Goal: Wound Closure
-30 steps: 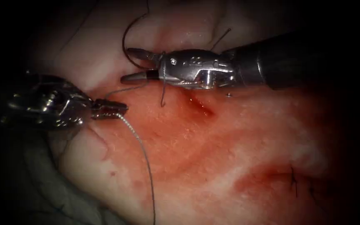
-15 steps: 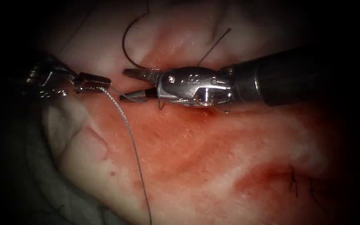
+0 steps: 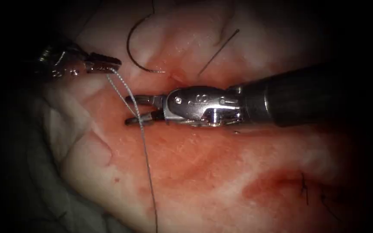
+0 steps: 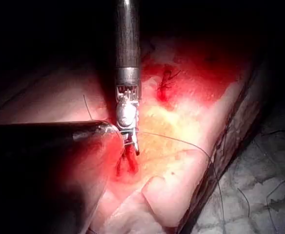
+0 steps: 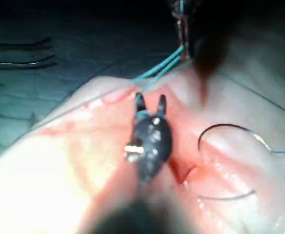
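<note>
left claw (image 3: 109, 65) pinches the thread (image 3: 141, 129) at upper left, holding the strand taut so it runs down over the tissue (image 3: 221, 172). right claw (image 3: 134, 111) is spread, gripping nothing, with the thread passing across its open jaws; judged placed to take the strand. needle (image 3: 131, 51) lies free on the tissue above the right tool, beside the cut (image 3: 175, 77), held by neither claw; whether its tip enters the tissue cannot be told. red fluid (image 3: 186, 151) coats the tissue below
</note>
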Robot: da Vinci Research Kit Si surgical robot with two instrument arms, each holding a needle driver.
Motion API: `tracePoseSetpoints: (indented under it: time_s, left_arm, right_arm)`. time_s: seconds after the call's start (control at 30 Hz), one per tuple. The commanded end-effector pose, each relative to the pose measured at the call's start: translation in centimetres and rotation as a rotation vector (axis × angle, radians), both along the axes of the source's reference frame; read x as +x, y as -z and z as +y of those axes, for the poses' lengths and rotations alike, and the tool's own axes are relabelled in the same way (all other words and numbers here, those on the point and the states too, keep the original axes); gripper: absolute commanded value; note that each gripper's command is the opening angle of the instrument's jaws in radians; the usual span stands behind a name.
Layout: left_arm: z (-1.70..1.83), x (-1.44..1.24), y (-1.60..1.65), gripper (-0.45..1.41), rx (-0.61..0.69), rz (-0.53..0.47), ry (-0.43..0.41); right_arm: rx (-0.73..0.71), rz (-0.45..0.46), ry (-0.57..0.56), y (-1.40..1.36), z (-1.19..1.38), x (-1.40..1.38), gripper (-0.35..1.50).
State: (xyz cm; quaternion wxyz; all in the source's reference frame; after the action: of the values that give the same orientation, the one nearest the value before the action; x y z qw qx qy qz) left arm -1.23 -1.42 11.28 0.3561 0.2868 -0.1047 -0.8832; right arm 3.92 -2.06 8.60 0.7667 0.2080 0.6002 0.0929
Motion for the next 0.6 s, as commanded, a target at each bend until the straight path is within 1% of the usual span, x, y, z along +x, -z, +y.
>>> tracePoseSetpoints:
  time_s: [0.03, 0.13, 0.2, 0.23, 0.3, 0.47, 0.6]
  left_arm:
    - [-0.01, -0.06, -0.07, -0.45, 0.010, -0.026, -0.012]
    - [0.06, -0.08, -0.16, -0.45, 0.060, -0.131, -0.051]
    - [0.08, -0.08, -0.21, -0.45, 0.089, -0.208, -0.087]
    - [0.07, -0.08, -0.24, -0.45, 0.095, -0.248, -0.119]
    - [0.07, -0.06, -0.27, -0.45, 0.162, -0.365, -0.158]
    - [0.08, 0.01, -0.29, -0.45, 0.226, -0.512, -0.201]
    - [0.12, 0.07, -0.31, -0.45, 0.263, -0.621, -0.214]
  right_arm:
    - [0.008, 0.004, 0.005, -0.04, -0.04, 0.07, 0.24]
    - [0.014, 0.011, 0.022, -0.04, -0.05, 0.05, 0.21]
    - [0.017, 0.017, 0.027, -0.04, -0.05, 0.05, 0.21]
    - [0.019, 0.015, 0.025, -0.04, -0.05, 0.04, 0.19]
    - [0.025, 0.017, 0.023, -0.04, -0.04, 0.04, 0.19]
    - [0.031, 0.021, 0.019, -0.05, -0.03, 0.03, 0.17]
    - [0.037, 0.030, 0.012, -0.05, -0.02, 0.03, 0.17]
